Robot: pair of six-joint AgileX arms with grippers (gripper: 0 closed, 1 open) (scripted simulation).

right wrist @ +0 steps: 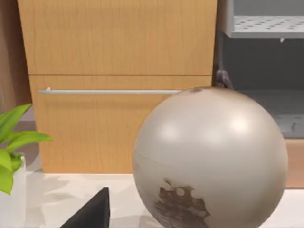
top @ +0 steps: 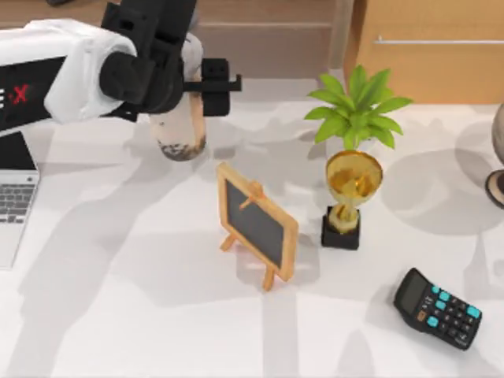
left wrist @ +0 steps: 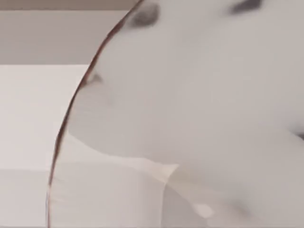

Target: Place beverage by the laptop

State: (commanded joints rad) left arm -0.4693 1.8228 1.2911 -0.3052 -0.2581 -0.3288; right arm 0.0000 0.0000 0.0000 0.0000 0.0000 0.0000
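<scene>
Mid-carry step: left gripper [top: 191, 94] clamped on the beverage [top: 181, 134], cup apparently lifted off the bench near its far edge, left of centre, pearls visible at the bottom. In the left wrist view, cup wall [left wrist: 199, 95] pressed up close against the camera. Laptop [top: 16, 189] at the bench's left edge, well apart from the cup. Small chalkboard easel [top: 257, 223] mid-bench, gold trophy [top: 352, 197] and potted plant [top: 358, 106] to its right, calculator [top: 438, 307] near the front right corner. Right arm parked by the globe [right wrist: 209, 156] at the right edge, fingers — cannot tell. Next, probably: carry left toward the laptop, keep upright, lower beside it without knocking the keyboard, then release.
</scene>
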